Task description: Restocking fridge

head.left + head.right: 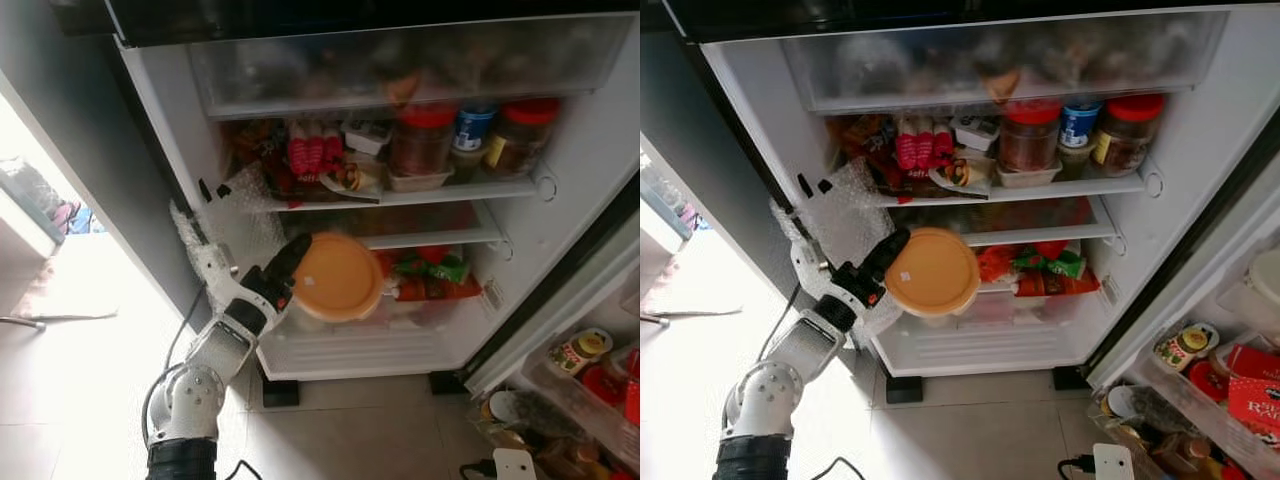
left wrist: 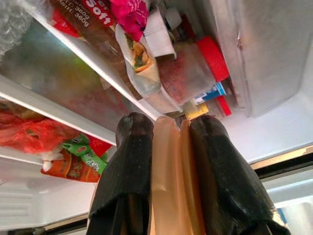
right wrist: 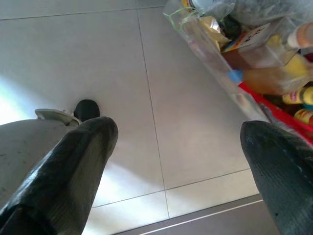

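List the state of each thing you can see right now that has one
Fridge door: open.
Orange-lidded container: lid on, held tilted at the lower shelf.
Left gripper: shut on the container's rim.
Right gripper: open, hanging over the floor.
Red-lidded jars: closed, upright on the shelf.

head eyes: down into open fridge; left wrist: close on shelves; right wrist: floor

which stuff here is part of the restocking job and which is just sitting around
Part of the job:
- orange-lidded container, held edge-on in the left gripper
- fridge, door open

Just sitting around:
- red-lidded jars on the upper shelf
- red and green packets lower down
- door-rack bottles
- right gripper, open over the floor
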Motion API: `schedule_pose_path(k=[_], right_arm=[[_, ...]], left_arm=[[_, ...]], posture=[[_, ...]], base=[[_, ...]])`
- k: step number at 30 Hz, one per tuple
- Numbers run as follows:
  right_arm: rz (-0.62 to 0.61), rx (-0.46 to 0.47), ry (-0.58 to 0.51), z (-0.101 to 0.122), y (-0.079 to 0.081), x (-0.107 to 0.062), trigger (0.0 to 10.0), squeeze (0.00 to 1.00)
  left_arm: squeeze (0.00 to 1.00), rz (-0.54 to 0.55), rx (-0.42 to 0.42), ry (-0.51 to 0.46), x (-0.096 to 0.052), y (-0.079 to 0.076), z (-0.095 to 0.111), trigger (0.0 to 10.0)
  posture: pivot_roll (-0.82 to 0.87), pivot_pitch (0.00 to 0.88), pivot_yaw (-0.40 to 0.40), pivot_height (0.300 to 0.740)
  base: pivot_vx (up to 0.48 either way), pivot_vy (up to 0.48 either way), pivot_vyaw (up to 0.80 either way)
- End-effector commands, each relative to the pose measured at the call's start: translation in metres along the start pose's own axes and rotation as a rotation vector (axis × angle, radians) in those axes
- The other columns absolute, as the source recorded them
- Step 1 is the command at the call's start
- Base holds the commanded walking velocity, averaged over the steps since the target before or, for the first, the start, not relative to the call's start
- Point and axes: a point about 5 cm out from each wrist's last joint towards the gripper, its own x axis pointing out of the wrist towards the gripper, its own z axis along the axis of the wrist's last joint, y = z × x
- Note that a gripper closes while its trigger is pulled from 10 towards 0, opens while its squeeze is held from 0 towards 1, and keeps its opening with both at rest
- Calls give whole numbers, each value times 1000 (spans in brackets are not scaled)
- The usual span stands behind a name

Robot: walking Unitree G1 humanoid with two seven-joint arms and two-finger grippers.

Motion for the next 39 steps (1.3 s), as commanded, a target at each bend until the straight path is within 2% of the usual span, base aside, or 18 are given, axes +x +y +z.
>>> schedule_pose_path(k=[1, 3, 6, 8, 17, 20, 23, 27, 39], right_arm=[[-7, 24, 19, -6, 2, -1, 10000, 0], [-11, 27, 19, -7, 2, -1, 10000, 0], [-15, 41, 21, -7, 2, -1, 10000, 0], [-21, 62, 20, -8, 2, -1, 10000, 0], [-46, 81, 20, -9, 0, -2, 10000, 0], [-94, 92, 5, -8, -2, -2, 10000, 0], [-172, 64, 0, -7, -5, -3, 10000, 0], [-228, 42, -5, -7, -7, -3, 10000, 0], [-266, 16, 1, -7, -7, -4, 10000, 0]], left_arm=[[0, -15, -38, 22, 1, -9, -16, 10000], [0, -22, -20, 46, 0, -7, -20, 10000], [0, 7, -37, 42, -4, -1, -22, 10000], [0, 30, -113, 3, -8, 3, -19, 10000], [0, 21, -216, -9, -17, 4, -19, 10000], [0, 19, -199, 6, -17, 4, -20, 10000], [0, -12, -178, 25, -15, -3, -22, 10000], [0, -19, -177, 26, -14, -5, -20, 10000], [0, -43, -141, 38, -11, -11, -15, 10000]], posture=[[-31, 105, 43, 740], [-28, 105, 43, 740], [-25, 108, 43, 740], [-23, 111, 41, 740], [-23, 115, 38, 740], [-25, 110, 36, 740], [-19, 101, 33, 740], [-18, 97, 33, 740], [-16, 83, 40, 740]], base=[[0, 0, 0], [0, 0, 0], [0, 0, 0], [0, 0, 0], [0, 0, 0], [0, 0, 0], [0, 0, 0], [0, 0, 0], [0, 0, 0]])
